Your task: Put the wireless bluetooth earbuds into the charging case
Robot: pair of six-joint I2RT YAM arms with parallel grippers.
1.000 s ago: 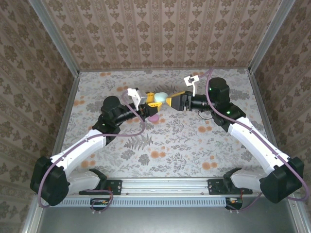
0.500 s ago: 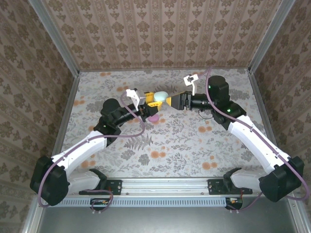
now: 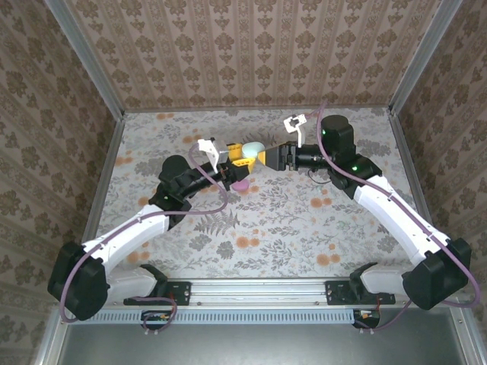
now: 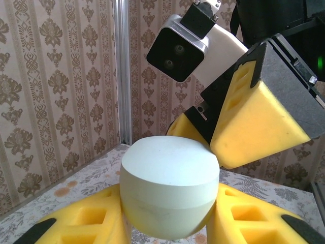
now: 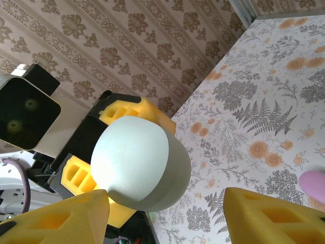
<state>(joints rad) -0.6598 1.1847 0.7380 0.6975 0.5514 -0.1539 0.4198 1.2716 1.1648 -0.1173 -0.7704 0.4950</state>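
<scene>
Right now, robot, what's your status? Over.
Left gripper shut on mint-green case. Right gripper open, facing it. Pink piece lying loose nearby. Path looks clear.

My left arm (image 3: 125,232) and right arm (image 3: 399,217) are long white shells linked by rounded black joints, each ending in a black base (image 3: 152,277) on a silver rail (image 3: 259,287). A purple cable (image 3: 209,209) runs along each arm. My left gripper (image 3: 237,157) and right gripper (image 3: 268,157) carry chunky yellow wedge fingers (image 4: 89,218) with rectangular pockets and black bases. My right wrist bears a white camera (image 4: 177,48) with a glossy black two-lens face, and a green light (image 4: 320,63) glows on its black housing.
</scene>
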